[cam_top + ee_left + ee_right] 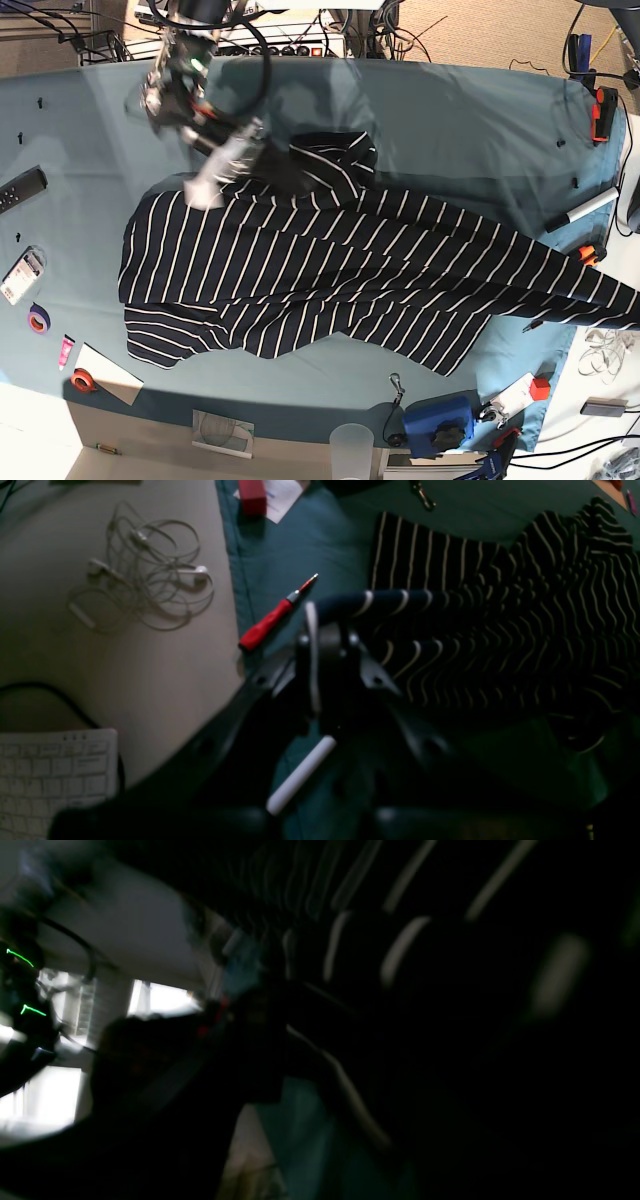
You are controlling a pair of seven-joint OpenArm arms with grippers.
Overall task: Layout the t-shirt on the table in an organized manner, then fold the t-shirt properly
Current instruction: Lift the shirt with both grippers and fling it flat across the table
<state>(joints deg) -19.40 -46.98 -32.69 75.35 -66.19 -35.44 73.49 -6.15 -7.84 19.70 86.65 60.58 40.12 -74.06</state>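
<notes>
Dark navy, near-black striped fabric t-shirt (330, 270) sprawled mostly flat across the big teal-blue cloth-covered table (470, 120), bunched up at the top and dragged out into a long tail toward the right edge of the base view. Looks like the laying-out step, nowhere near folding yet. Left gripper (325, 625) clenched on a rolled fold of the striped fabric close to the table's edge, not far from a red-handled screwdriver (272, 620) lying on the cloth. Right gripper (215, 170) up by the bunched top part of the shirt, totally smeared by blur in the base view, so can't tell whether grasping fabric or let go. Right wrist view no help either, dark blurry stripes over much of the lens. Next move probably calls for pulling the two ends apart evenly to square up the body, then opening out that crumpled top bit and smoothing the wavy bottom edge. Hard to sort sleeves from hem with everything overlapping. Far right tip of the shirt cut off at the frame edge, and no sign of the left arm in the base view.
</notes>
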